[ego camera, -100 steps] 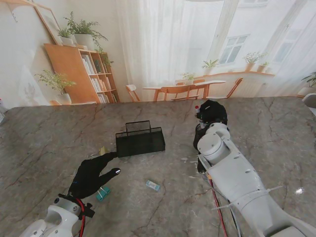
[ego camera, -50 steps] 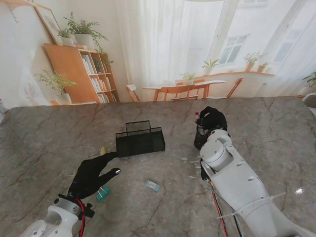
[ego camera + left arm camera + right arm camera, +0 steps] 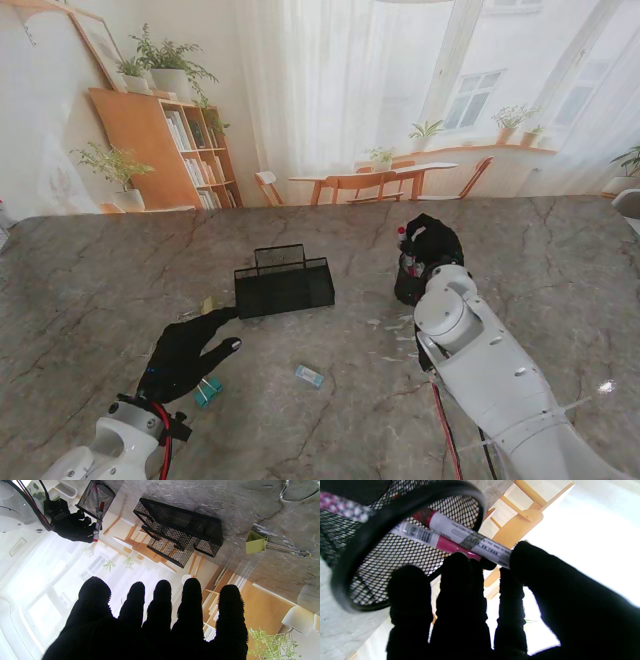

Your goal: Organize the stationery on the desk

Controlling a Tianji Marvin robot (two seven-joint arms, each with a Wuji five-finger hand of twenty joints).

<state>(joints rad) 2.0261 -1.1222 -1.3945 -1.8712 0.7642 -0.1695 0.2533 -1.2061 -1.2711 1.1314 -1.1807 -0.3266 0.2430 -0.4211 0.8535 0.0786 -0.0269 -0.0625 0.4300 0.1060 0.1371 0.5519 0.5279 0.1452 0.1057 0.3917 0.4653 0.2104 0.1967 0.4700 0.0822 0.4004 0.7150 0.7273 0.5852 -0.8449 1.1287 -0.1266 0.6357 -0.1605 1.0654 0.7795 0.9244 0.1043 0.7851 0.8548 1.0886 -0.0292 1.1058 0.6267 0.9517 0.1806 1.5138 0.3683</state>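
**Visitor:** What was the right hand doing?

**Onlooker:** The right hand (image 3: 430, 238), in a black glove, was over a round black mesh pen cup (image 3: 395, 555) on the far right part of the marble table (image 3: 90, 280). Its fingers (image 3: 460, 580) were closed on a marker (image 3: 467, 540) with a white barrel and a red end. The marker's far end was inside the cup's rim, lying beside a second pen (image 3: 430, 541) with a barcode label and a pinkish-red section. In the wrist view the cup's opening was turned toward the palm.

**Visitor:** And the left hand?

**Onlooker:** The left hand (image 3: 185, 352) lay low over the table on the near left, palm down, fingers spread and straight, holding nothing.

**Visitor:** What else was on the desk?

**Onlooker:** A black mesh desk organizer (image 3: 284, 281) with several compartments stood near the middle, just beyond the left fingertips. A yellow-green binder clip (image 3: 256, 545) with silver wire handles lay beside the organizer's left end. A teal binder clip (image 3: 208, 391) sat right beside the left hand, nearer to me. A small pale blue item (image 3: 309, 375) lay between the two arms; I couldn't tell what it was. A few tiny pale bits lay near the right forearm.
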